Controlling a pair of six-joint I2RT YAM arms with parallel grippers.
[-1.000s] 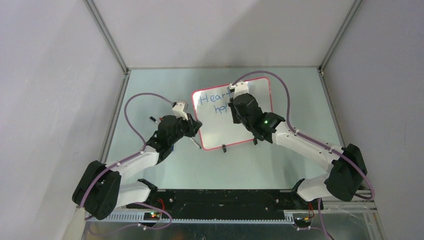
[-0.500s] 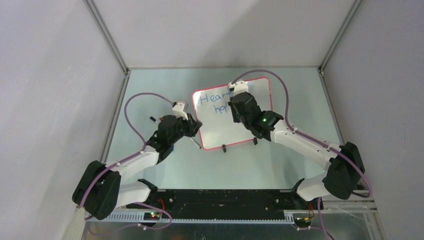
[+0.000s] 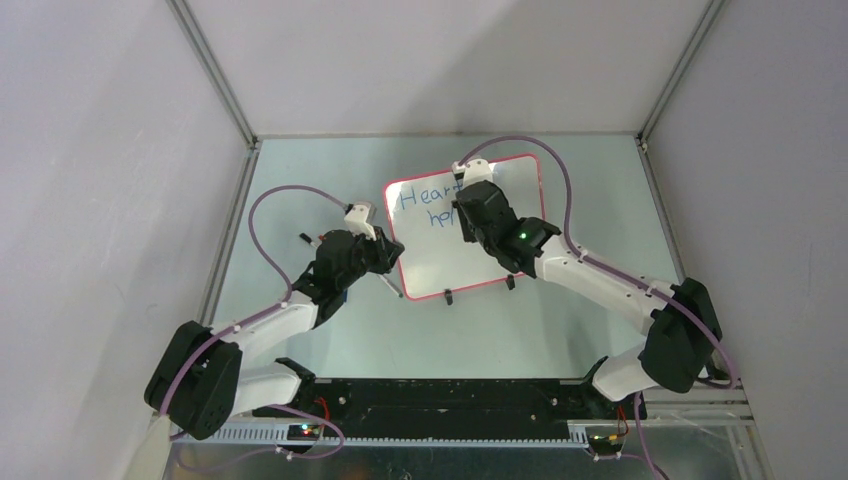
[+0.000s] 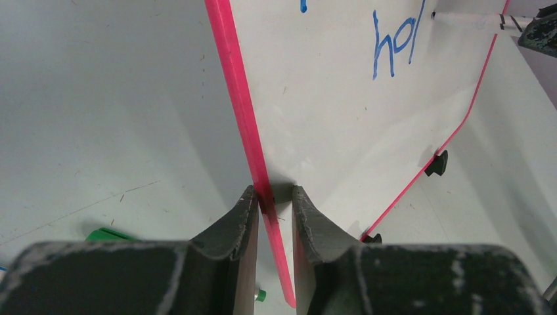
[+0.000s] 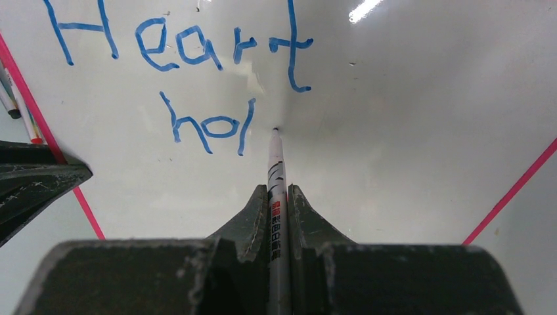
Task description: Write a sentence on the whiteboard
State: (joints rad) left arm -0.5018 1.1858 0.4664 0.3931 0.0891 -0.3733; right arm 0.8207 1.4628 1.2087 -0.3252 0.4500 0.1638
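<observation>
Whiteboard point(image 3: 450, 262) stands tilted on the table point(image 3: 300, 340), a small glossy white panel with a thin red rounded frame and 2 little black feet point(image 3: 449, 296) at its near edge; it sits mid-table between the 2 arms; blue marker lettering, the sentence point(image 5: 180, 47), runs across its upper left in thin slanted strokes; 2 lines show, the first reading "Heart", the second "hol".

Left fingers point(image 4: 240, 220) pinch the red frame on the board's left edge, 1 finger on each face; right fingers point(image 5: 255, 211) are pressed onto a slim white marker point(image 5: 276, 172), which points straight out between them; its tip meets the white surface just right of the "l" in "hol", below the final "t" of "Heart".

Marker barrel carries black stripes and a small red label block with tiny characters too small to read; past the board's left edge lie more pens point(image 5: 16, 108) on the table, and a green object point(image 4: 105, 233) shows beside the left fingers.
</observation>
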